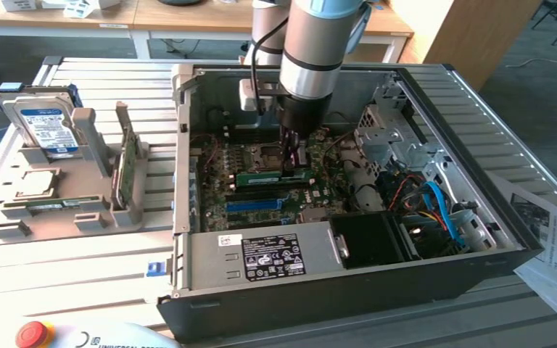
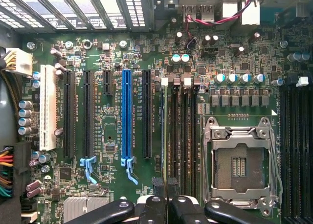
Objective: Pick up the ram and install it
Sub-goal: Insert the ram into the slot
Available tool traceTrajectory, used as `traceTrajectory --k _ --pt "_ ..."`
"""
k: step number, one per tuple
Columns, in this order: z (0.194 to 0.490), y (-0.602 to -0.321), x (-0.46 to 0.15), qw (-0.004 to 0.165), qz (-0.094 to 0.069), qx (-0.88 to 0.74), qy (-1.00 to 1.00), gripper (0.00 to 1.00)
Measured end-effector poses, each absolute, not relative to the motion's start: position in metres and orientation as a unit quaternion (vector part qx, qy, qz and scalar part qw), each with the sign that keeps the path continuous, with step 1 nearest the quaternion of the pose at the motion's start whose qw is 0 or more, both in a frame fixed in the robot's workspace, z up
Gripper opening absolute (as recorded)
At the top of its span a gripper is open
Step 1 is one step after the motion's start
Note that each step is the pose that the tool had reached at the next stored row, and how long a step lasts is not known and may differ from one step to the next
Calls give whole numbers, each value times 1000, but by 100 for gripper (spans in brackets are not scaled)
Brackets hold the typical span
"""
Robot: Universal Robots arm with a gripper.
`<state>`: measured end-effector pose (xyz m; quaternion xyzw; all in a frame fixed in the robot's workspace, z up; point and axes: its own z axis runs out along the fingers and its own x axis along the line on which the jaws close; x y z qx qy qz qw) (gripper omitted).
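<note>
Pickup done: my gripper is pinched narrow on the ram, held edge-down in a motherboard slot beside the processor socket; whether it is fully seated, I can't tell.

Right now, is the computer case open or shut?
Open: the case has no side cover, and the motherboard inside shows.

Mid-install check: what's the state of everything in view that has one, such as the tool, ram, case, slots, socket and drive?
tool: shut on the ram.
ram: gripped, lined up along the memory slots; whether it is seated, cannot tell.
computer case: lying flat, side open.
blue slot: empty.
processor socket: empty.
hard drive: standing upright, outside the case.
</note>
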<state>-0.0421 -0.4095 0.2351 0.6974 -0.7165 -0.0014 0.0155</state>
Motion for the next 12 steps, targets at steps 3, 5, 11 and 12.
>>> traceTrajectory --k 3,5,11,12 --pt "235 -409 -42 16 -2 697 -717 12" --pt "235 -409 -42 17 -3 697 -717 12" --pt "235 -409 -42 17 -3 697 -717 12" --pt "235 -409 -42 17 -3 697 -717 12"
